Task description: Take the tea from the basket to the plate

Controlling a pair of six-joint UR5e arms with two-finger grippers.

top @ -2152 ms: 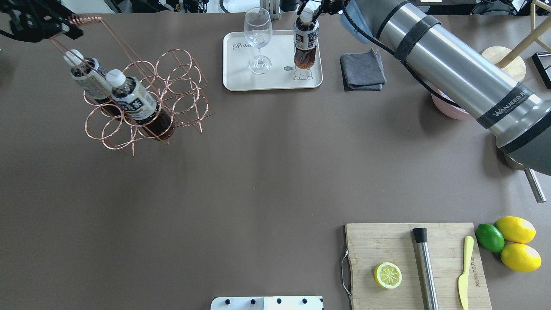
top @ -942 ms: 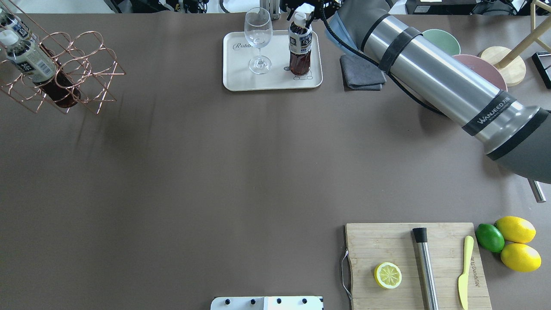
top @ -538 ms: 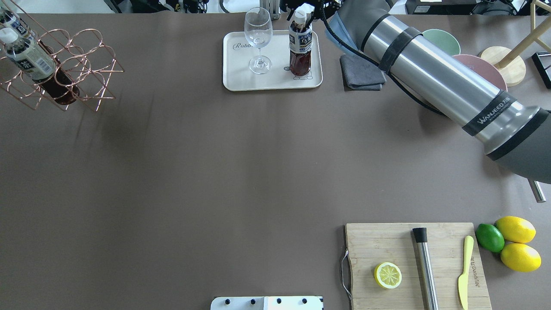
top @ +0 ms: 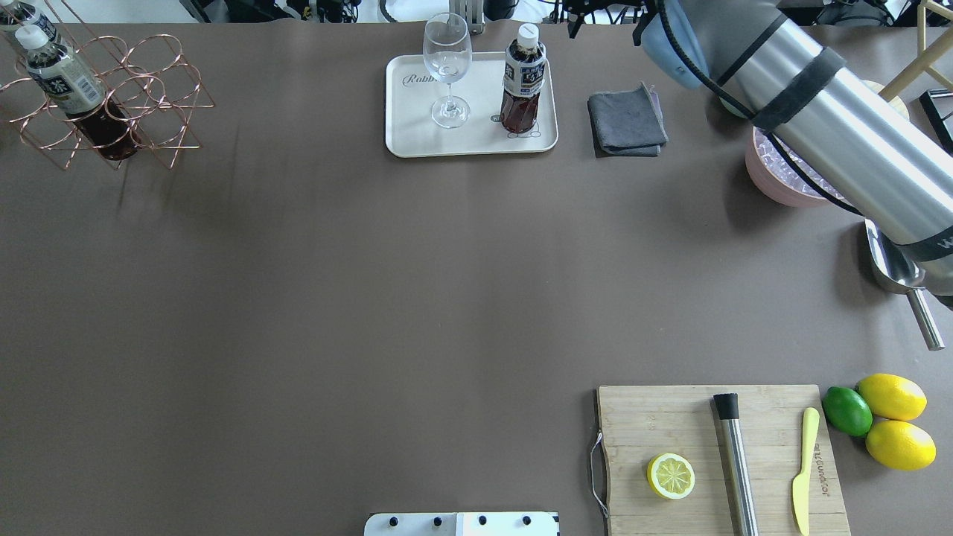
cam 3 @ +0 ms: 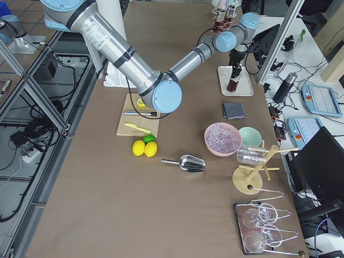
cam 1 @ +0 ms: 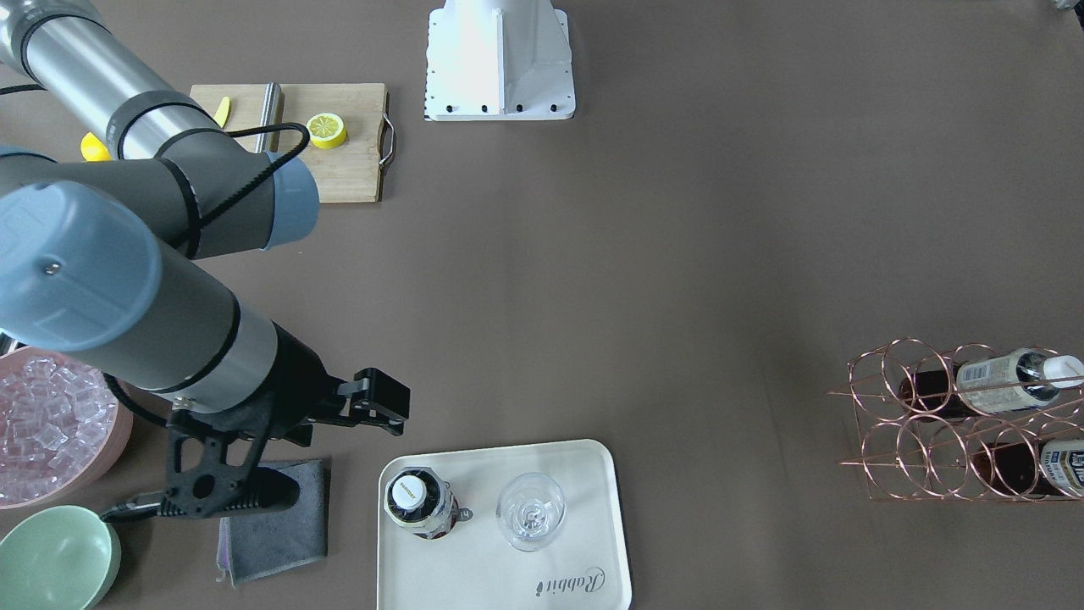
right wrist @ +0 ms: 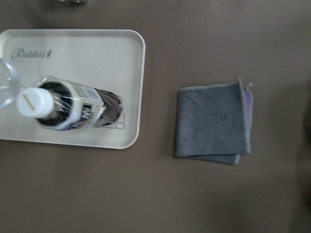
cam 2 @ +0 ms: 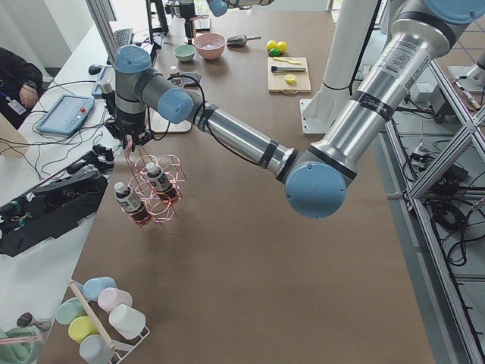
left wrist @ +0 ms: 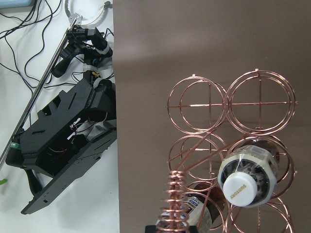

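One tea bottle (top: 523, 82) stands upright and free on the cream plate (top: 417, 138), beside a wine glass; it also shows in the front view (cam 1: 415, 501) and the right wrist view (right wrist: 68, 109). My right gripper (cam 1: 381, 407) is open and empty, off the plate's corner above the grey cloth. The copper basket (top: 141, 89) is at the table's far left, tilted, with two tea bottles (top: 71, 85) in its cells. My left gripper (cam 2: 135, 140) is shut on its wire handle (left wrist: 177, 199). The basket hangs clear of the table.
A wine glass (top: 447, 67) stands on the plate. A folded grey cloth (top: 627, 123) lies right of it. A pink bowl of ice (cam 1: 42, 424), a mint bowl (cam 1: 51, 559) and a metal scoop (top: 893, 264) sit on the right. A cutting board (top: 718, 458) holds a lemon half, muddler and knife.
My right gripper has let go of the tea bottle and drawn away to the right; the bottle stands alone on the plate. The basket has tilted a little at the far left.
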